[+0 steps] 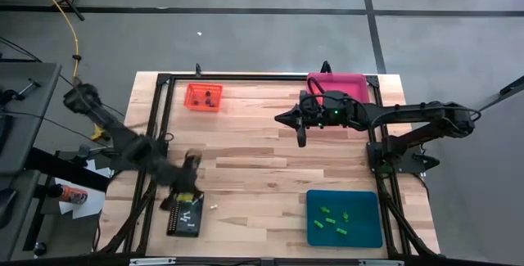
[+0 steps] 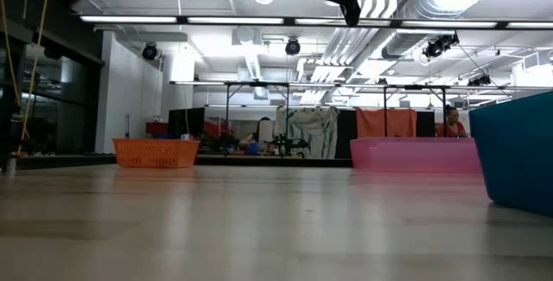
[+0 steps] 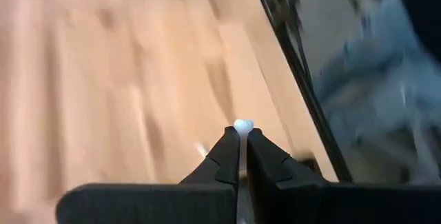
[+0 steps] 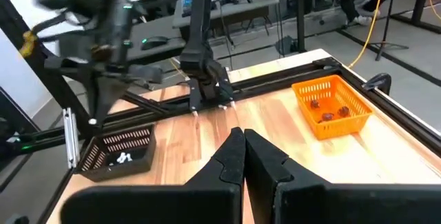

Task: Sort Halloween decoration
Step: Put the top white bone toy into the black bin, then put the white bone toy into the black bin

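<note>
A small white trinket (image 3: 242, 125) sits pinched at the tips of the left gripper (image 3: 242, 141), whose jaws press on it from both sides. In the high view this gripper (image 1: 187, 186) hangs just above the black tray (image 1: 185, 217) near the tabletop's (image 1: 254, 176) front left corner; the tray holds white pieces (image 4: 122, 158). The right gripper (image 1: 299, 127) waits beside the pink tray (image 1: 337, 84) at the back right, jaws pressed together on nothing. Green trinkets (image 1: 334, 219) lie in the teal tray (image 1: 345, 218) at the front right, dark brown ones (image 1: 208, 96) in the orange tray (image 1: 203, 96) at the back left.
</note>
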Robot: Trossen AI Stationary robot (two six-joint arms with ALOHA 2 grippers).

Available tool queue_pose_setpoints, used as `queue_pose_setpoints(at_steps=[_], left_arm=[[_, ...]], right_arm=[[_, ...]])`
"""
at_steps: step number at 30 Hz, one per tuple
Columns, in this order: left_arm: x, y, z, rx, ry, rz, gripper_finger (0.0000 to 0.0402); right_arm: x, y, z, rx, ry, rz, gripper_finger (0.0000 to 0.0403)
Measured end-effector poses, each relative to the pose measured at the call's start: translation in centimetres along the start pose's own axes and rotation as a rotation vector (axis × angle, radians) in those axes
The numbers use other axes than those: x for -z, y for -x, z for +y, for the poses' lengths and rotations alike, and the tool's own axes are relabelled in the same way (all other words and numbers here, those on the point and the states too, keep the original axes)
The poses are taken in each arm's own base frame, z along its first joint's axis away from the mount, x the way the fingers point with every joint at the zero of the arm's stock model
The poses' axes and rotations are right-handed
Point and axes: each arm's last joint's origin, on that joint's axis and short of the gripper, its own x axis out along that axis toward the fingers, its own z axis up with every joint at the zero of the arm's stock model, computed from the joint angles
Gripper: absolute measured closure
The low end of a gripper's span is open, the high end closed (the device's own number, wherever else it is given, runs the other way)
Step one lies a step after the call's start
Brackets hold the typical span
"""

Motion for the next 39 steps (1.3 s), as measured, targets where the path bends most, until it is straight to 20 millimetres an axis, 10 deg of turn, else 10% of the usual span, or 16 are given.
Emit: queue_pose_setpoints(at_steps=[11, 25, 39], left_arm=[[5.9, -5.2, -7.0, 0.06, -0.267, 0.345, 0.0401], [8.1, -9.0, -6.3, -0.062, -0.322, 0.542, 0.0396], [7.4, -8.5, -5.2, -0.068, -0.231, 0.586, 0.0268]], right_arm=[[0.7, -0.9, -0.5, 0.017, -0.005, 0.036, 0.0402], [1.5, -1.9, -0.7, 0.021, -0.032, 0.053, 0.0402], [1.6, -1.9, -0.7, 0.024, -0.056, 0.062, 0.0402]])
